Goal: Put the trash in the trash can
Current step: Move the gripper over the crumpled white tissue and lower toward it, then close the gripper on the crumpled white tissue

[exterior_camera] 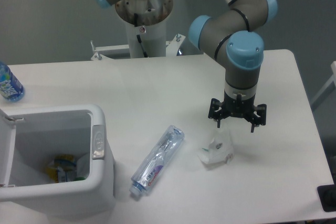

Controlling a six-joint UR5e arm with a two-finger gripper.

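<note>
Currently your gripper [235,125] hangs directly above the paper wad [217,150] on the worktop [157,93], fingers spread and gripping nothing, evidently lined up for a downward pick. The flattened bottle [156,161] lies just left, beside the open bin [100,150], which already holds some rubbish.

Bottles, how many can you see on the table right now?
2. A flattened clear bottle lies between the trash can and the crumpled wad. An upright water bottle stands at the left edge, partly cropped. The bin's contents are unclear.
</note>
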